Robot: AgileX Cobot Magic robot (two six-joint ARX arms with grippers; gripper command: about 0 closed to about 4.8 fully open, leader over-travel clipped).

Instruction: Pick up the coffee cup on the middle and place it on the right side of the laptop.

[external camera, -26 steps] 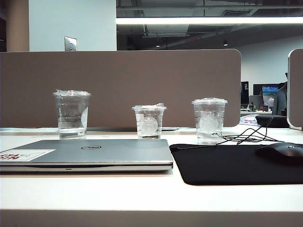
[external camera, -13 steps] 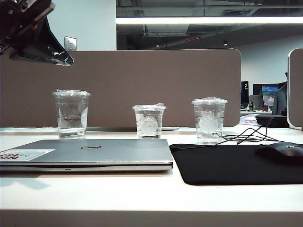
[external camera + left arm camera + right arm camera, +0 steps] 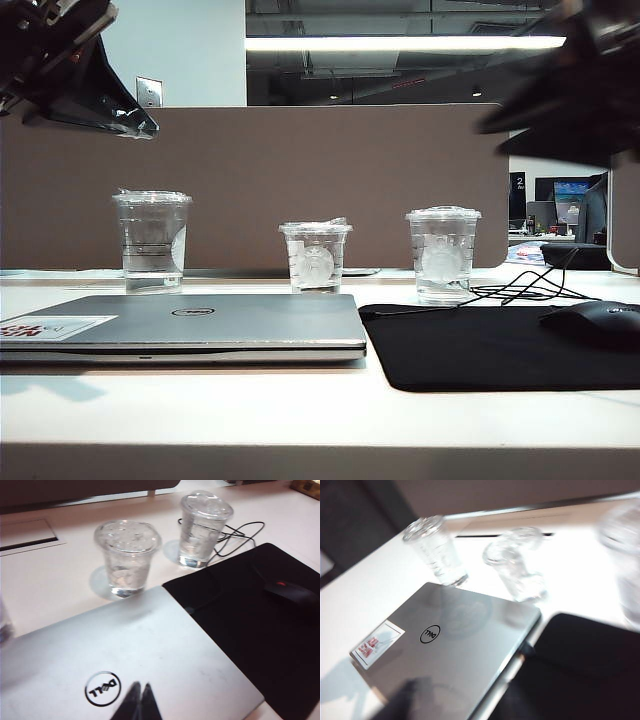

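The coffee cup (image 3: 316,258), a short clear lidded cup with a white logo, stands in the middle behind the laptop (image 3: 190,325). In the left wrist view the coffee cup (image 3: 127,557) sits just past the far edge of the silver laptop (image 3: 125,650). My left gripper (image 3: 140,699) hangs shut and empty above the lid near the Dell logo; outside, the left gripper (image 3: 135,122) is high at the upper left. My right gripper (image 3: 500,122) is a dark blur high at the upper right, well above the cups. The right wrist view is blurred, showing the coffee cup (image 3: 517,565) and laptop (image 3: 455,640).
A tall clear cup (image 3: 152,240) stands at the left and a slightly shorter logo cup (image 3: 443,255) at the right. A black mouse pad (image 3: 500,345) with a black mouse (image 3: 595,322) lies right of the laptop. Cables (image 3: 520,288) trail behind it. A brown partition backs the desk.
The right arm has swung into view at the upper right. The left arm came in at the upper left earlier and has held there. Cups and laptop have not moved.
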